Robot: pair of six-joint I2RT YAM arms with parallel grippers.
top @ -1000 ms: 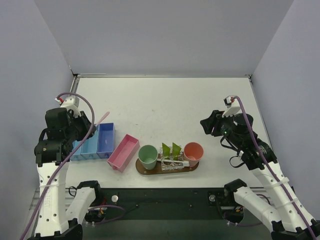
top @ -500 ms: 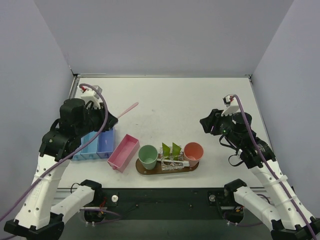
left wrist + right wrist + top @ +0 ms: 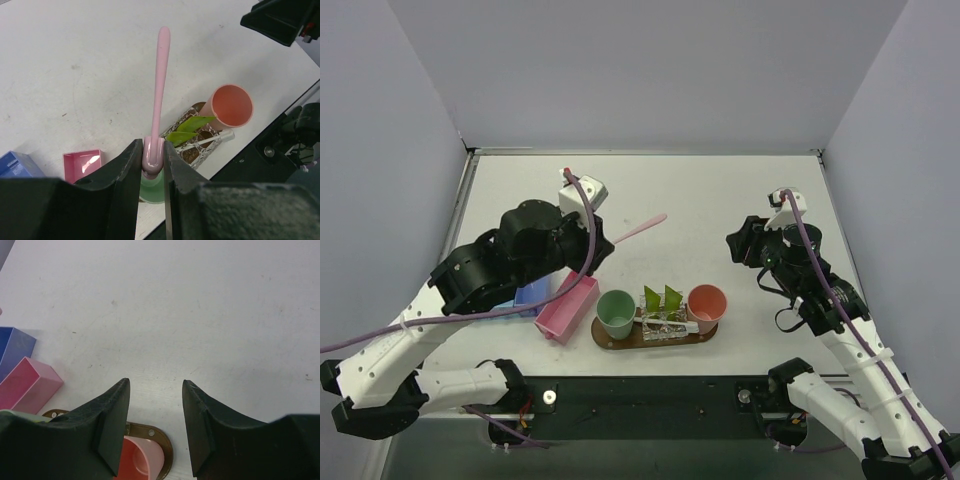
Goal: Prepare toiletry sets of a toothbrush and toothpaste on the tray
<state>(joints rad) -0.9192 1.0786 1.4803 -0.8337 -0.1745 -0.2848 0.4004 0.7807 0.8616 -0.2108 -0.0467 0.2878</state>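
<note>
The brown oval tray lies at the table's near edge. On it stand a green cup and a salmon cup, with a shiny packet with green leaf shapes between them. My left gripper is shut on the end of the pink toothbrush and holds it in the air behind the green cup. In the left wrist view the toothbrush points away from the gripper, above the green cup. My right gripper is open and empty, up and right of the salmon cup.
A pink bin lies just left of the tray, with blue bins beyond it, partly under my left arm. The grey walls close in the table on three sides. The right wrist view shows the tray's rim below the open fingers.
My left arm has swung right from over the blue bins towards the tray, carrying the toothbrush. The right arm has barely moved.
</note>
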